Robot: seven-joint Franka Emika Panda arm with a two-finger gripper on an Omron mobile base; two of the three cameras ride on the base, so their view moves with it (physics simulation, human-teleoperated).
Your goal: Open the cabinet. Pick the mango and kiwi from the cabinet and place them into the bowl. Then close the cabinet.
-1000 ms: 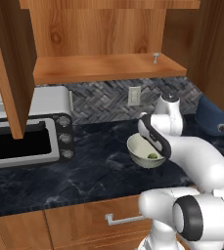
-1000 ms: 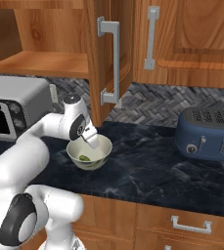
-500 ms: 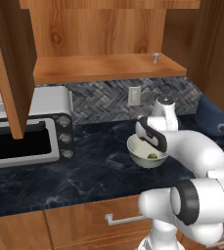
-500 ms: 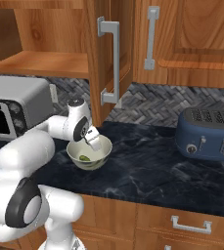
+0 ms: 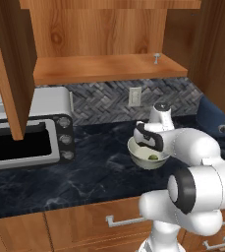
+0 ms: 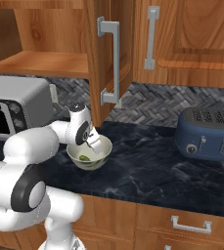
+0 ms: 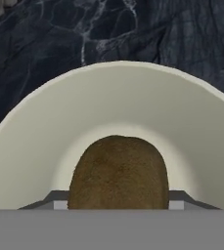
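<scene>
The small round olive-brown kiwi (image 7: pixel 117 172) was seen in the hand view between the two dark finger tips, directly over the pale inside of the deep off-white bowl (image 7: pixel 30 146), which stood on the dark marbled counter (image 5: pixel 84 167). The jaws were clamped on the kiwi, one tip at either flank at its widest part. In the left base view the gripper (image 5: pixel 147 142) was positioned just above the bowl's rim, and a small bright green oval mango (image 5: pixel 153 157) was seen lying inside the bowl. The reddish-brown wooden wall cabinet (image 6: pixel 108 58) was standing open, its shelf (image 5: pixel 109 69) bare apart from a small grey fitting. The kiwi was judged to be light, slightly yielding and rough-skinned, so a moderate grip across its middle was considered sufficient and slipping unlikely. A release from low height was judged advisable, since the fruit could roll against the mango. The cabinet doors were judged to be stiff and best taken at their vertical grey bar handles (image 6: pixel 114 63).
</scene>
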